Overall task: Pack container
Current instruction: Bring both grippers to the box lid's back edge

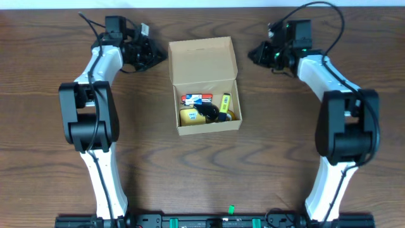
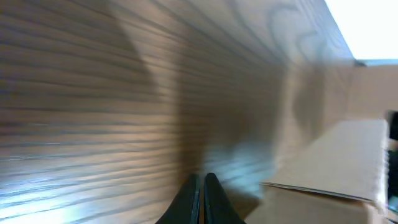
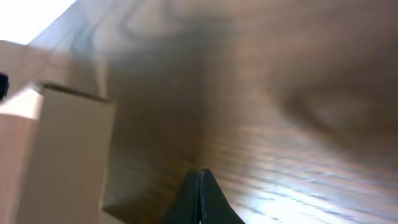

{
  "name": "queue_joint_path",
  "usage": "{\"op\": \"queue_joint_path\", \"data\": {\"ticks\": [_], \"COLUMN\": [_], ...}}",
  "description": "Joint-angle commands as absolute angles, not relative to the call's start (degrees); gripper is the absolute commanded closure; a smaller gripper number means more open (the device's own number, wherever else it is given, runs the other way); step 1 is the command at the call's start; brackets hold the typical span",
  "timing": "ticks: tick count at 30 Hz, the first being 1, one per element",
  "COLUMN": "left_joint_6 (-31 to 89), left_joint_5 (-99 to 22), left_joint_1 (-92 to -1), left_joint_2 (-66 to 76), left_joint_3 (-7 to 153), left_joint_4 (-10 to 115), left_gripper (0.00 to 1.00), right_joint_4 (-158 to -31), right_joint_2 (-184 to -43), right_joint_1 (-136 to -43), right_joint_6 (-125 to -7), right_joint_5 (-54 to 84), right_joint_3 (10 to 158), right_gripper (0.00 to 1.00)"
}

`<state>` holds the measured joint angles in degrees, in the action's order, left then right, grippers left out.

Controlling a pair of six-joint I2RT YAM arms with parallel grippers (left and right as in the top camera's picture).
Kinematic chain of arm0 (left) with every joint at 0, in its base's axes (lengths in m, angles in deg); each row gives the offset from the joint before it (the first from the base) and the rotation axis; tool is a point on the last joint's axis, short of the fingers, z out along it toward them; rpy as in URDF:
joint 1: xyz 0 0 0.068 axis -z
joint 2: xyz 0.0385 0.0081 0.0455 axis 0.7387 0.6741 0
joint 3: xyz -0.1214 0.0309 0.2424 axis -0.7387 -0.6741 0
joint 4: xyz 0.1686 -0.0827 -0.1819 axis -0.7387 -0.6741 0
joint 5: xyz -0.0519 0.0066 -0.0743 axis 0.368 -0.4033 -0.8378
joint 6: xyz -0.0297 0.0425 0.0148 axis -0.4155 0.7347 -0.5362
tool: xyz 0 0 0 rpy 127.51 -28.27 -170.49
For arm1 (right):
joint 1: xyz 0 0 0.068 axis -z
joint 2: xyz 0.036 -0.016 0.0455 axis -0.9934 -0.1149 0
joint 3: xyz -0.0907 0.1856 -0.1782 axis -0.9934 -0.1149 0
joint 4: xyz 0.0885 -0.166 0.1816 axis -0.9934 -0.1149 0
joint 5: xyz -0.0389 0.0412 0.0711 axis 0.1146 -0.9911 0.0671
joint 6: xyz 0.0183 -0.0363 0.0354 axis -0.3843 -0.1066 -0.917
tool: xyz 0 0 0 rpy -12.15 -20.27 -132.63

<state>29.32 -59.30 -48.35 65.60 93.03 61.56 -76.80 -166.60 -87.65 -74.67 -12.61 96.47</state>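
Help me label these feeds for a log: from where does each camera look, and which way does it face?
Overhead: fixed above the table, looking straight down on the open container; the left pincer and right pincer show either side of its lid.
Left wrist: low over the wood, looking along its shut pincer; container at right.
Right wrist: low over the wood, past its shut pincer; container at left.
Shared: both wrist views catch the container's cardboard from opposite sides.

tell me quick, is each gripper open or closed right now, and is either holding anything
left gripper: closed, empty, over bare table beside the container.
right gripper: closed, empty.
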Motion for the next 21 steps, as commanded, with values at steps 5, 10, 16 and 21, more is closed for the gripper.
{"op": "queue_joint_path", "data": {"ticks": [5,10,16,21], "left_joint_6": [28.9,28.9,30.2,34.9], "left_joint_5": [-64.1,-66.1,-67.5,-67.5], "left_joint_1": [-46.6,-46.4,-46.7,-46.7], "left_joint_2": [66.0,66.0,64.7,60.9], "left_joint_3": [94.3,94.3,94.3,94.3], "left_joint_4": [61.5,61.6,61.5,61.0], "left_gripper": [0.94,0.94,0.94,0.94], "right_joint_4": [-75.9,-75.9,-75.2,-72.4], "right_joint_2": [-168.3,-168.3,-168.3,-168.1], "right_joint_1": [-91.0,-92.2,-91.6,-89.6], "right_joint_6": [-76.3,-76.3,-75.6,-74.6], "right_joint_5": [-21.0,-22.8,-25.6,-33.4], "right_joint_3": [97.1,97.1,97.1,97.2], "right_gripper": [0.99,0.99,0.99,0.99]}}
